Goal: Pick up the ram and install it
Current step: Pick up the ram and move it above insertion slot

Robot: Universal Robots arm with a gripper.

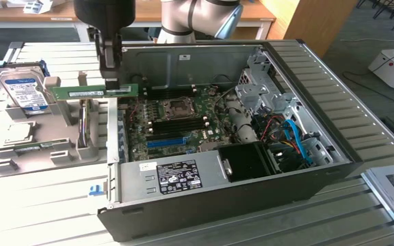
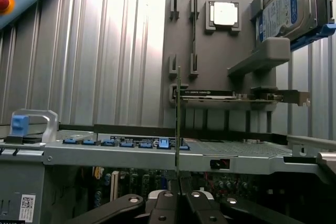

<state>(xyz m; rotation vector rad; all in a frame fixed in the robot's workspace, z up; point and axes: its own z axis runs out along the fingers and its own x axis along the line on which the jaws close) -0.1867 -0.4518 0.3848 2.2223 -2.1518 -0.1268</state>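
Note:
The ram [image 1: 91,93] is a slim green stick with a pale label, held level in the air above the grey parts holder [image 1: 46,148], next to the open computer case's wall on the exterior view's left. My gripper [image 1: 113,84] comes down from above and is shut on the stick's end nearest the case. In the wrist view the ram [image 2: 178,124] appears edge-on as a thin line rising from between my shut fingers [image 2: 167,203]. The motherboard [image 1: 176,120] lies flat inside the case, with dark memory slots [image 1: 176,125] beside the processor socket.
The holder carries a hard drive [image 1: 22,92], a processor chip [image 1: 19,134] and an upright expansion card [image 1: 85,128]. The case [image 1: 320,118] has a power supply [image 1: 176,177] at the front, a drive cage [image 1: 258,87] and blue cables [image 1: 296,136]. A blue slot [image 1: 166,142] sits on the board.

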